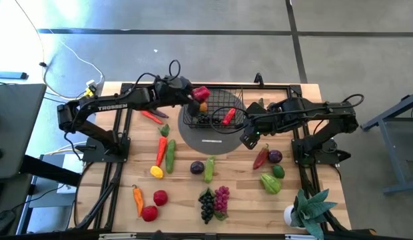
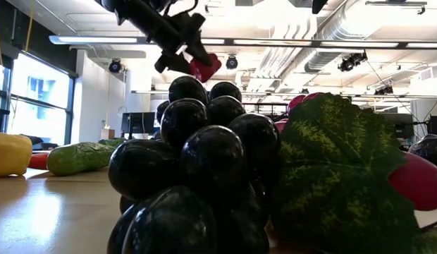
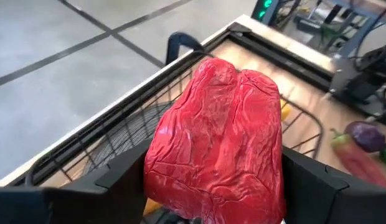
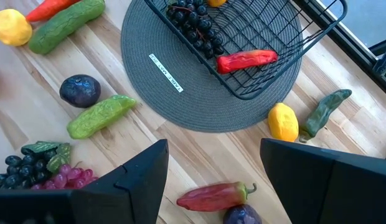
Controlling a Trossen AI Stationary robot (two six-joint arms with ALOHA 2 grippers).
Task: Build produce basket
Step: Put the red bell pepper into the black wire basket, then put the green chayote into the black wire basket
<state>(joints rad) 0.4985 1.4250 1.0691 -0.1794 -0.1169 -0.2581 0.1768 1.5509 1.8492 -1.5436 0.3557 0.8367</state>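
The black wire basket (image 1: 216, 110) stands on a grey round mat (image 1: 210, 137) at the table's far middle; it holds dark grapes, a red chili (image 1: 228, 117) and an orange piece (image 1: 203, 107). My left gripper (image 1: 196, 95) is shut on a red bell pepper (image 3: 218, 149) above the basket's left end. My right gripper (image 1: 250, 137) is open and empty, just right of the mat, above the table. Many toy fruits and vegetables lie on the near half of the table. My left gripper pinches the red pepper's two sides (image 3: 157, 163) between its two fingers. The pepper is lifted clear, above the basket's left end; in the low view it hangs at the fingers' ends (image 2: 204, 67).
A lemon (image 4: 282, 121) and a dark green pepper (image 4: 327, 111) lie right of the basket. A red pepper (image 1: 260, 157), a plum and green pieces lie at the right. A potted plant (image 1: 306, 210) stands at the near right corner. Grapes (image 1: 213, 202) lie at the near middle.
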